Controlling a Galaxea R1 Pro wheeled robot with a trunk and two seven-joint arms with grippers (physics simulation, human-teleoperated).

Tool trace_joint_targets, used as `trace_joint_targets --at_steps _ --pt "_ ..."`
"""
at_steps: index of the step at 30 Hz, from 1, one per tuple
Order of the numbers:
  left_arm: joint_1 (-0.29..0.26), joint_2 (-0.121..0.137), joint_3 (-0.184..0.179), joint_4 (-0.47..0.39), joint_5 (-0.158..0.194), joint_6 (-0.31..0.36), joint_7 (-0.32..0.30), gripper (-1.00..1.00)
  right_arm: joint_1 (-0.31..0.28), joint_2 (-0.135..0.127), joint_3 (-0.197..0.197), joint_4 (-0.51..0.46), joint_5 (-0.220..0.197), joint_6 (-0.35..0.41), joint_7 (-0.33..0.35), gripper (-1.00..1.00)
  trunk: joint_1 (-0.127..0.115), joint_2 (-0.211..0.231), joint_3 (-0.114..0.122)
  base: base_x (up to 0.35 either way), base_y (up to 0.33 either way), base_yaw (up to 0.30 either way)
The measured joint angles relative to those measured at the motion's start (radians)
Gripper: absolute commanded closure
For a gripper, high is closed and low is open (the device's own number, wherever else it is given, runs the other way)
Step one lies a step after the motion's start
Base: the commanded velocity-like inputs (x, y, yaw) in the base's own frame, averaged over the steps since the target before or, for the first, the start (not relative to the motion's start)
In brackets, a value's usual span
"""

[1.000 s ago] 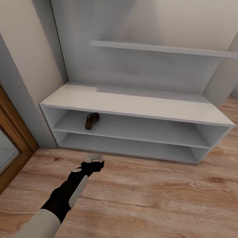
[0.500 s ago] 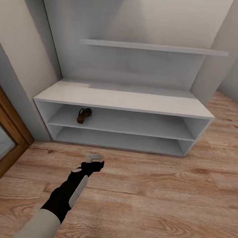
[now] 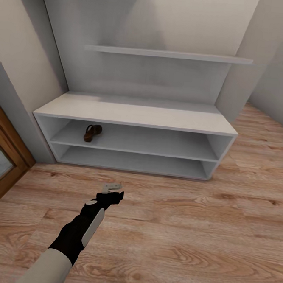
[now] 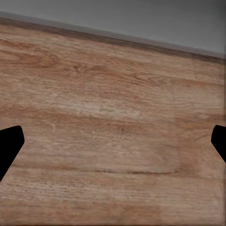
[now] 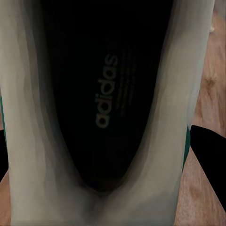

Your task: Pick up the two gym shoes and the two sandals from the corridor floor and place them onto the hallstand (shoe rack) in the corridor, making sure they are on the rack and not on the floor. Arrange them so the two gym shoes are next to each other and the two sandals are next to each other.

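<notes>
A wooden door frame (image 3: 3,164) is showing at the far left of the head view, beside a pale wall. The left arm is reaching forward over the corridor floor (image 3: 185,230), and the left gripper (image 3: 112,189) is hanging above the planks with its two fingers spread wide and nothing between them; in the left wrist view the dark fingertips (image 4: 9,143) are sitting at opposite edges with only bare wood grain and a strip of grey base between and beyond them. Ahead of those fingers, and well apart from them, the hallstand (image 3: 135,114) is standing against the wall, its flat top bare. One sandal (image 3: 92,132) is lying on the upper of the two open shelf tiers, near that tier's left end, ahead of the left fingers and slightly to their left, resting on the shelf and off the floor. A higher shelf (image 3: 165,54) is running across the tall back panel. To the right of the unit the floor is stretching away along a grey wall. In the right wrist view a gym shoe (image 5: 28,117) is sitting directly between the right gripper's fingers, its white sides and dark printed insole close against the camera, one dark fingertip (image 5: 209,160) pressing beside its green-striped side, so the right gripper is gripping this shoe above the wood floor.
</notes>
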Motion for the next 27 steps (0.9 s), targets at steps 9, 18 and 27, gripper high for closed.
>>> trace_joint_targets --at_steps 9,18,27 --pt "0.000 0.000 -0.001 0.000 0.000 0.001 0.000 -1.00 0.000 0.008 0.000 0.000 0.001 0.000 0.000 1.00 0.000 0.000 0.000 0.013 -0.036 0.000" --pt "0.000 0.005 0.003 -0.001 -0.001 0.002 -0.001 -1.00 0.000 0.010 0.000 0.000 0.002 0.000 0.000 1.00 0.000 0.000 0.000 0.045 -0.062 0.000" --pt "0.000 0.221 0.031 -0.005 0.070 -0.001 -0.307 -1.00 0.000 0.037 0.000 0.002 0.000 -0.001 0.003 1.00 0.000 0.000 0.000 0.002 -0.003 0.000"
